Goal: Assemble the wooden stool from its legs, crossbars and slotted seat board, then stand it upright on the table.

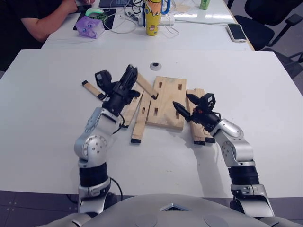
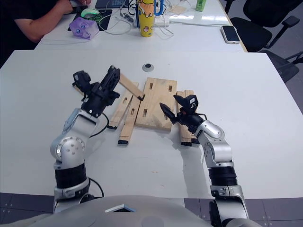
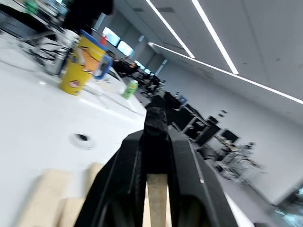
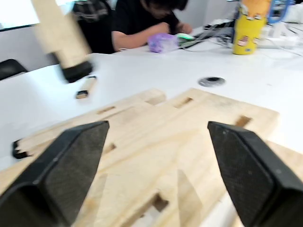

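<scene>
Seen from the left eye view, the left gripper [image 1: 124, 85] clamps a crossbar [image 1: 146, 86] tilted over the seat board [image 1: 166, 101], which lies flat on the table [image 1: 47, 94]; the left wrist view suggests the crossbar could twist off-slot, and in the right wrist view the right gripper [image 4: 156, 127], fingers [image 4: 71, 161] apart, leaves the board unbraced.

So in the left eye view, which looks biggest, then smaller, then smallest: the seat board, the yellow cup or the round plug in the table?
1. Seat board
2. Yellow cup, though it stands farther off
3. Round plug
</scene>
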`<action>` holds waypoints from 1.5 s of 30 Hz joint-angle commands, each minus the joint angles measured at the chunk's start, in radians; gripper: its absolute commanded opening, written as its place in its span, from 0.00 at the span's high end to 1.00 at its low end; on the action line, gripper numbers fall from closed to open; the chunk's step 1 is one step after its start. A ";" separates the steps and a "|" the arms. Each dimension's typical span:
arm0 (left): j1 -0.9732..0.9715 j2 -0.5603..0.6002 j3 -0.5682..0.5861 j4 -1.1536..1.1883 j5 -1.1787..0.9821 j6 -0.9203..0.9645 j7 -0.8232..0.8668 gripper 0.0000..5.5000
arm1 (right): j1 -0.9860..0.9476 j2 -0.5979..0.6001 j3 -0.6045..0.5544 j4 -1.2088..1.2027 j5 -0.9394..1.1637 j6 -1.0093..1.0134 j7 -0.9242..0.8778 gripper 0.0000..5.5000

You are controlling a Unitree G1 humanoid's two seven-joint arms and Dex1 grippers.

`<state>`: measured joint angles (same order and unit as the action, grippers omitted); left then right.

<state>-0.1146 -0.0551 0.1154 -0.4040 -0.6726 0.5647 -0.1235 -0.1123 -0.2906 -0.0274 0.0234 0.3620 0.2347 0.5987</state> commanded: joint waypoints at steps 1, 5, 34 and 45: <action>0.050 -0.044 -0.030 0.009 0.045 -0.059 0.035 0.92 | -0.029 0.021 -0.025 0.024 0.008 0.005 -0.033 0.30; 0.050 -0.056 -0.045 0.063 0.065 -0.118 0.040 0.92 | -0.062 0.019 0.000 0.052 -0.033 -0.019 -0.030 0.30; 0.090 -0.037 -0.093 0.132 0.102 -0.194 0.072 0.92 | -0.073 0.054 -0.005 0.104 -0.041 -0.041 -0.037 0.30; 0.104 -0.029 -0.094 0.135 0.116 -0.200 0.087 0.92 | -0.075 0.061 -0.011 0.114 -0.043 -0.049 -0.044 0.30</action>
<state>-0.0157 -0.0562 0.0215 -0.2684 -0.5672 0.3637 -0.0504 -0.1801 -0.2317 -0.0311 0.1291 0.3235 0.1906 0.5617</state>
